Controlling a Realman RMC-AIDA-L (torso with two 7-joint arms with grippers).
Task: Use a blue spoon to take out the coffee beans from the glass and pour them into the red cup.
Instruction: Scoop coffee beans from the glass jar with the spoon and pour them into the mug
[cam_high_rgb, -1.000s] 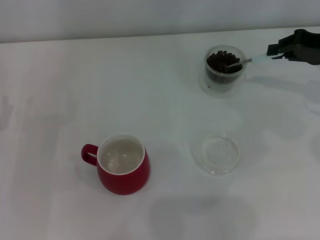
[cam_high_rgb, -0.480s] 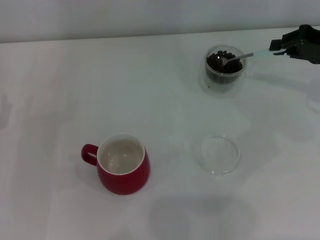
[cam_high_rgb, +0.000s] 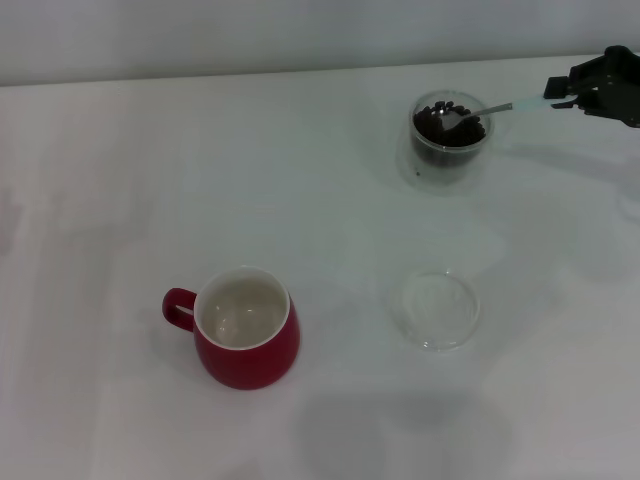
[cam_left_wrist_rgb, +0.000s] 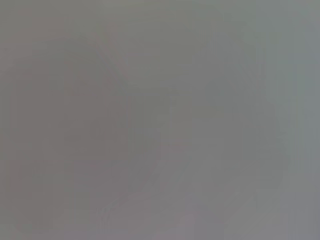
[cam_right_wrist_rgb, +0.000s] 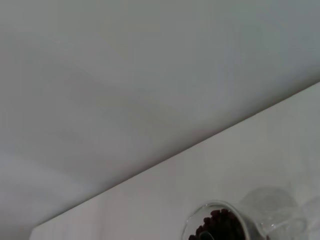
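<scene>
Glass (cam_high_rgb: 449, 150) at the upper right looks fragile, so keep your right gripper (cam_high_rgb: 562, 95) clamped on the blue spoon (cam_high_rgb: 490, 110) handle's end, lifting gently.

- The glass (cam_high_rgb: 452, 137) stands far back on the table (cam_high_rgb: 120, 180), to the right, with the coffee beans (cam_high_rgb: 449, 123) in it.
- The spoon (cam_high_rgb: 485, 110) reaches into it from the right gripper (cam_high_rgb: 572, 88) at the right edge.
- The cup (cam_high_rgb: 246, 327) sits near the front, left of the saucer (cam_high_rgb: 438, 308).
</scene>
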